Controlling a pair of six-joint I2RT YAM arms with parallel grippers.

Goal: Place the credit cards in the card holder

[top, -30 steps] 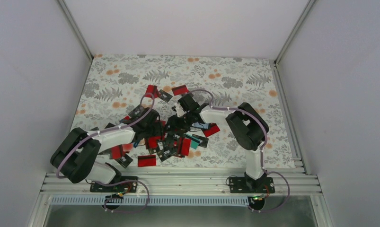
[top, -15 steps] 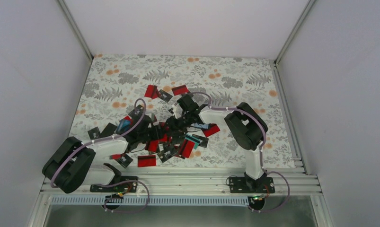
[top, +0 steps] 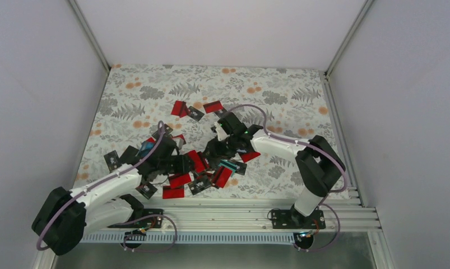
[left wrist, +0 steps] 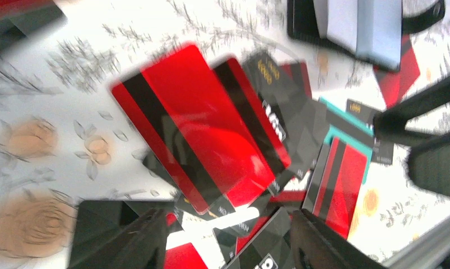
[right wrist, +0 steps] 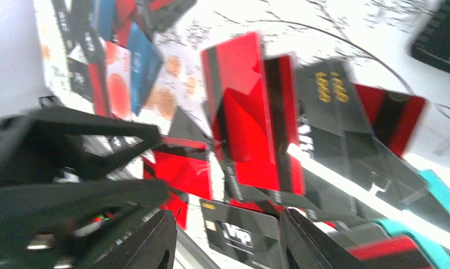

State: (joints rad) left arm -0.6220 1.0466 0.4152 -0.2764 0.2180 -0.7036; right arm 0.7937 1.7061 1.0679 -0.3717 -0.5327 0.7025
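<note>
Many credit cards (top: 195,160), red, black and teal, lie in a loose overlapping pile on the floral cloth. My left gripper (top: 184,165) and right gripper (top: 212,150) face each other low over the pile's middle. In the left wrist view my left gripper (left wrist: 225,246) is open over a red card with a black stripe (left wrist: 200,123). In the right wrist view my right gripper (right wrist: 228,241) is open over a black VIP card (right wrist: 242,232). The black card holder (left wrist: 351,28) lies open at the left wrist view's top right. The right arm mostly hides it from above.
Two red cards (top: 180,108) (top: 213,106) lie at the far side of the pile. A red card (top: 173,192) lies near the front rail (top: 211,213). A teal card (top: 229,166) lies right of the grippers. White walls enclose the cloth.
The left arm has stretched out and its base link swung left, with the gripper shifting slightly toward the front rail. The right arm's elbow has moved right and lower. A red card now shows between the grippers.
</note>
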